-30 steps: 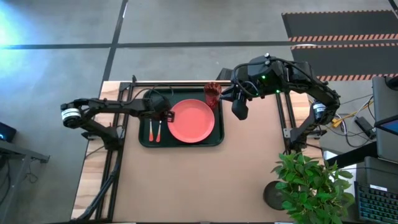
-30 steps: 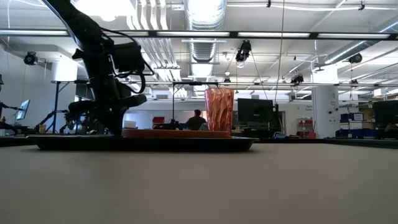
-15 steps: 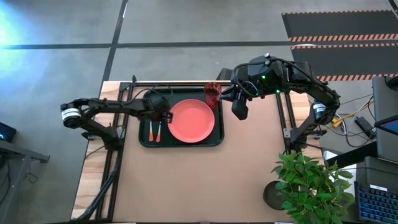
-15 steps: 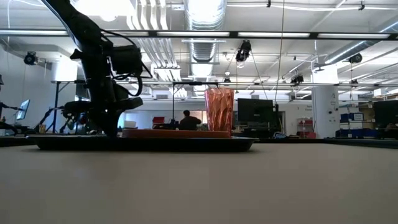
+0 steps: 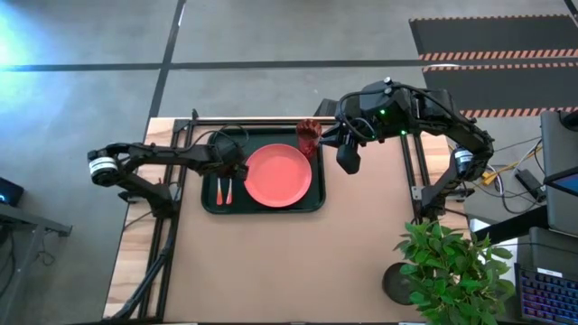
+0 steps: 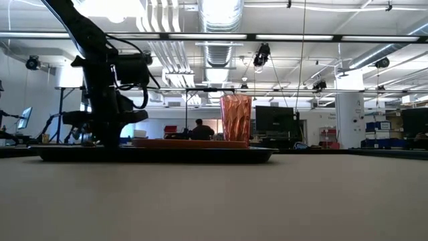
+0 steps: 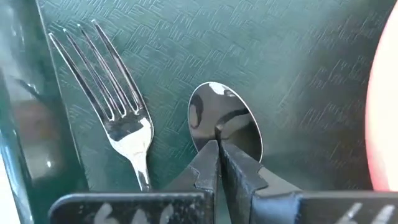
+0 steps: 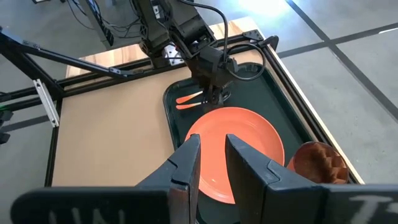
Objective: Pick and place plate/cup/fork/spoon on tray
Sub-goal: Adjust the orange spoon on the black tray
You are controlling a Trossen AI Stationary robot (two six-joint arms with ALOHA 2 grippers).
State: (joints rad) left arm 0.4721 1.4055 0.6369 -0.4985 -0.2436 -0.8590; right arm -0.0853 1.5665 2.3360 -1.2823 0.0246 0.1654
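Note:
The dark tray (image 5: 209,200) holds the coral-orange plate (image 5: 278,174), which also shows in the right wrist view (image 8: 239,140). The fork (image 7: 115,112) and the spoon (image 7: 227,118) lie side by side on the tray's left part, orange handles (image 5: 225,191) toward the near edge. The reddish cup (image 5: 309,135) stands upright at the tray's far right corner (image 6: 235,119). My left gripper (image 7: 217,149) is shut, with its tips over the spoon's bowl. My right gripper (image 8: 212,149) is open and empty, hanging right of the cup (image 5: 348,162). My left gripper points down with its shut fingertips (image 7: 210,163) at the handle end of the spoon's bowl (image 7: 239,134). I cannot tell whether they touch it. The spoon lies flat on the tray.
A potted plant (image 5: 452,271) stands at the table's near right corner. Metal frame rails run along the table's left (image 5: 172,194) and right (image 5: 411,167) sides. Bare tabletop (image 5: 289,262) lies between the tray and the near edge. A person shows far off in the room (image 6: 198,128).
My left gripper has moved a little toward the table's left edge, over the tray's left part. The tableware and my right arm have kept still.

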